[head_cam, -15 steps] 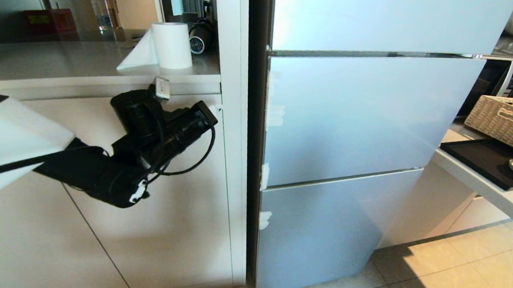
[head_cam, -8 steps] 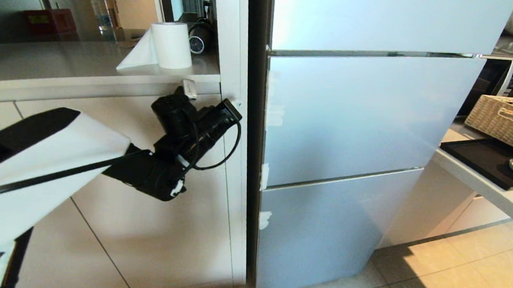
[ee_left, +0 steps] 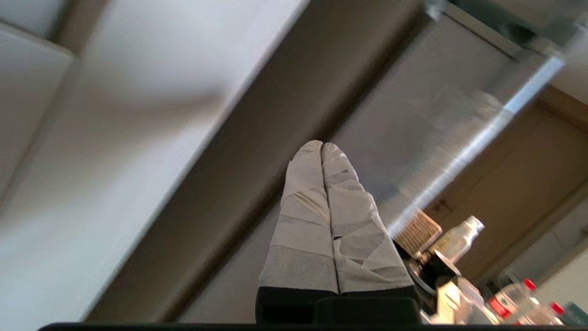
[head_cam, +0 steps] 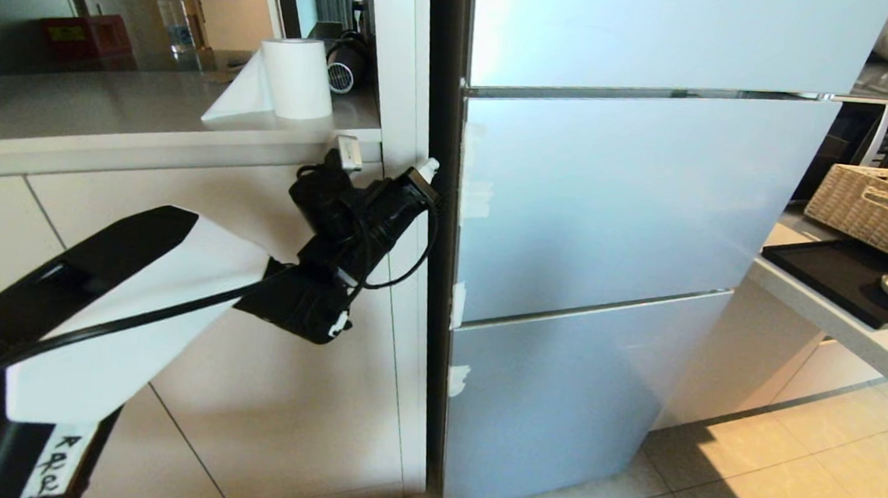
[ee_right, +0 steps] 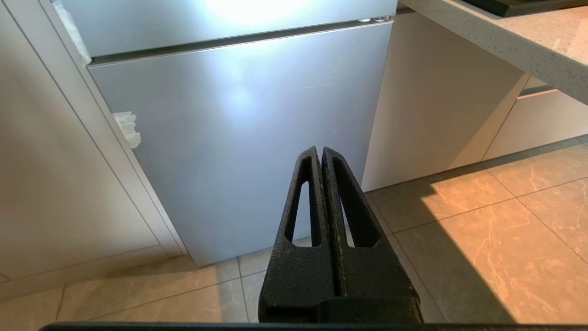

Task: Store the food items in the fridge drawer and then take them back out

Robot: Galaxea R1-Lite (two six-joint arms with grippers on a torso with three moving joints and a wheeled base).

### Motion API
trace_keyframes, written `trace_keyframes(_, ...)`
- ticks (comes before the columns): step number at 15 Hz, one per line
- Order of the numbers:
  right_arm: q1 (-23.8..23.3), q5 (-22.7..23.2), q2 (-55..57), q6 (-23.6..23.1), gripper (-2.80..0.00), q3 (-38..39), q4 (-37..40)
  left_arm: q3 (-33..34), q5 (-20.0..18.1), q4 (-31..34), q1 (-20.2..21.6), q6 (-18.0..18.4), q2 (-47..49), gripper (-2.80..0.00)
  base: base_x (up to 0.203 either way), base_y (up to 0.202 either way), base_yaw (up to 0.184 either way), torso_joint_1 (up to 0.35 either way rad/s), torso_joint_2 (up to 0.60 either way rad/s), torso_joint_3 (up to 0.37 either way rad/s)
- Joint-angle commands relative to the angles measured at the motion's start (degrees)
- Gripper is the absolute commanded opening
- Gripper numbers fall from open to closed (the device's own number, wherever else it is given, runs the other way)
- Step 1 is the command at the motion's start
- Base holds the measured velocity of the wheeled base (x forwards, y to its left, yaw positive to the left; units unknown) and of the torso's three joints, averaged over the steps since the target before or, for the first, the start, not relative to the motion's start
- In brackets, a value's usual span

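Left gripper [head_cam: 432,167] is up at the left edge of the tall silver-blue glossy fridge [head_cam: 620,191], tip right at the dark gap between the white cabinet side panel [head_cam: 406,67] and the middle fridge door, about level with that door's upper part. Can't tell if it's touching the door edge. Left wrist view shows its tape-wrapped fingers [ee_left: 303,193] pressed together, nothing between them.

Right gripper [ee_right: 321,154] hangs low, out of the head view, pointed at the bottom fridge door and the beige tiled floor [ee_right: 482,230]. Its black fingers are together, empty.

All three fridge doors are closed. Fridge drawer and the red food items: not visible in any view.

Around it: a white paper towel roll [head_cam: 297,76] stands on the grey countertop [head_cam: 110,112] left of the fridge, with a clear plastic water bottle [head_cam: 172,19] further back. On the right, a woven wicker basket [head_cam: 877,207] sits by a black tray [head_cam: 840,278] on the counter, microwave [head_cam: 862,134] behind.
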Motion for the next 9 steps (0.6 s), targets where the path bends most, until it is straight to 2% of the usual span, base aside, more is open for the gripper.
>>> trace_keyframes(1, 0.01, 0.0, 0.05, 0.01, -2.8, 0.0, 0.02, -1.97, 0.03, -0.29, -0.26, -0.18, 1.63, -2.8, 0.0, 0.0, 0.0, 0.0, 0.0, 0.0)
trace_keyframes(3, 0.01, 0.0, 0.09, 0.01, -2.8, 0.0, 0.02, -3.91, 0.21, 0.95, -0.27, 0.37, 3.16, -2.8, 0.0, 0.0, 0.0, 0.0, 0.0, 0.0)
trace_keyframes(6, 0.01, 0.0, 0.01, 0.01, -2.8, 0.0, 0.02, -5.14, 0.22, 1.09, -0.9, 3.18, 4.06, -2.8, 0.0, 0.0, 0.0, 0.0, 0.0, 0.0)
trace_keyframes(9, 0.01, 0.0, 0.09, 0.01, -2.8, 0.0, 0.02, -5.34, 0.48, 1.06, -1.66, 3.79, 4.19, -2.8, 0.0, 0.0, 0.0, 0.0, 0.0, 0.0)
